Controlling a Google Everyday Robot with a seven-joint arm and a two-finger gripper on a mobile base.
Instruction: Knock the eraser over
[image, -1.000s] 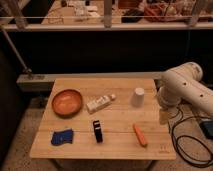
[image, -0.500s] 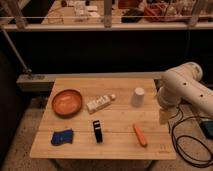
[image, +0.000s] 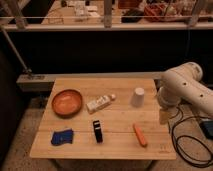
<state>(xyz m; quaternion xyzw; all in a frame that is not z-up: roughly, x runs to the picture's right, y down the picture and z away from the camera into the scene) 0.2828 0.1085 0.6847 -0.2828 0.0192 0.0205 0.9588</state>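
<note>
The eraser (image: 97, 131) is a small black block standing upright on the wooden table (image: 120, 112), near the front edge and a little left of the middle. My white arm (image: 182, 90) hangs over the table's right edge. The gripper (image: 164, 118) points down at that right edge, well to the right of the eraser and not touching it. It holds nothing that I can see.
An orange bowl (image: 67, 102) sits at the left, and a blue object (image: 62, 136) lies at the front left. A white tube (image: 100, 103) lies in the middle. A white cup (image: 138, 97) stands right of it. An orange carrot-like piece (image: 140, 135) lies at the front right. Cables (image: 192, 142) trail on the floor.
</note>
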